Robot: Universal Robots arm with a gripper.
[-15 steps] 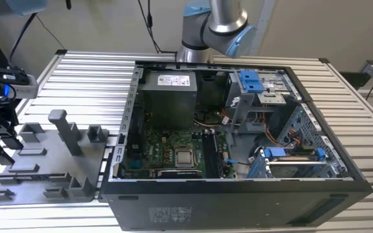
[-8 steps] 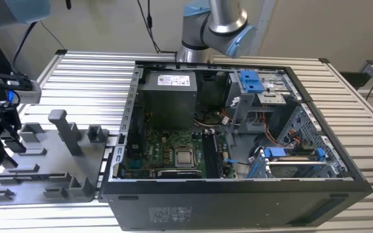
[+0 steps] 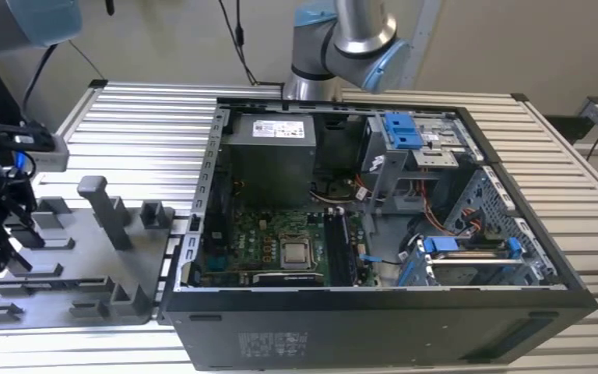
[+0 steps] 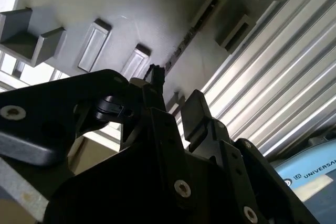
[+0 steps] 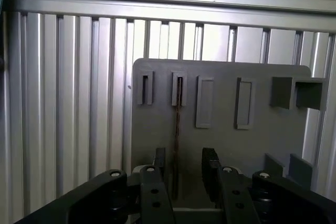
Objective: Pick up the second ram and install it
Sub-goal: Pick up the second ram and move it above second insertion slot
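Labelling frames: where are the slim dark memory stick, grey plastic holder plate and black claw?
Slim dark memory stick (image 5: 178,129), first wrist view, edge.
Grey plastic holder plate (image 5: 156,135), first wrist view, bare face.
Black claw (image 5: 184,157), first wrist view, between fingertips.

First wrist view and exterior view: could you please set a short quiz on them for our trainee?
1. True or false: in the first wrist view, the ram lies flat on the holder.
2. The gripper has its fingers: A) open, one each side of the ram; B) shut on the ram; C) shut on nothing.
3. Fill in: in the exterior view, the case stands on the exterior view's ____ of the holder.
Key: 1 false, it stands on edge in a slot; 2 A; 3 right.
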